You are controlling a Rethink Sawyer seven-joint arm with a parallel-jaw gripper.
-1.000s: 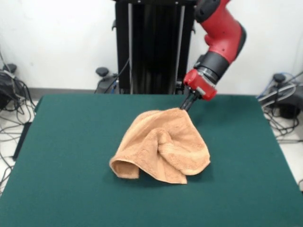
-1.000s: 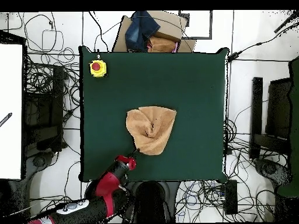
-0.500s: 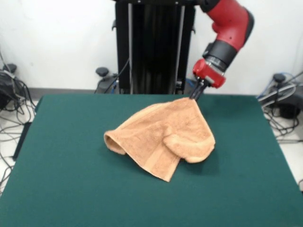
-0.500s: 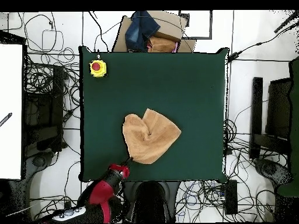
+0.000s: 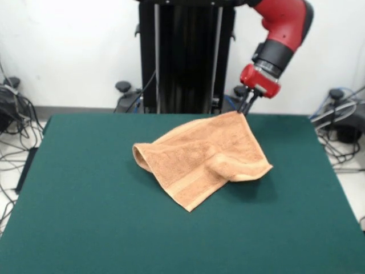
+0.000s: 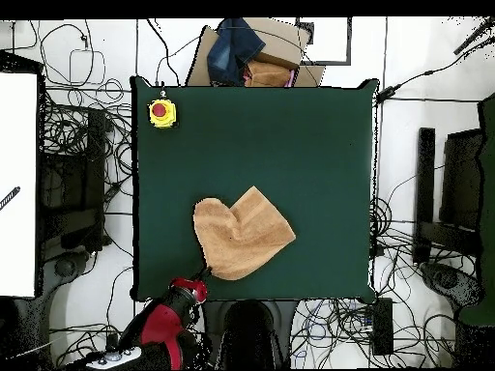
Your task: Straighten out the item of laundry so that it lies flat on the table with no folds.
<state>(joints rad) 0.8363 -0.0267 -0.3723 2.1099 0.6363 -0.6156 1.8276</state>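
An orange-tan towel (image 5: 199, 157) (image 6: 237, 235) lies partly spread on the dark green table (image 5: 85, 217) (image 6: 309, 145). One corner is lifted off the cloth at the far right in the front view. My gripper (image 5: 245, 108) (image 6: 202, 272) is shut on that raised corner, above the table's far edge. A fold bulges at the towel's right side (image 5: 242, 168), and its left edge (image 5: 140, 155) curls under. A woven band runs near the front corner (image 5: 188, 197).
A yellow box with a red button (image 6: 161, 112) sits at a table corner in the overhead view. Cardboard and dark cloth (image 6: 247, 53) lie beyond the table's top edge there. Cables and stands surround the table.
My gripper has pulled the towel corner up and toward the robot's side. The towel has dragged along and opened out from a crumpled heap into a wider, flatter shape.
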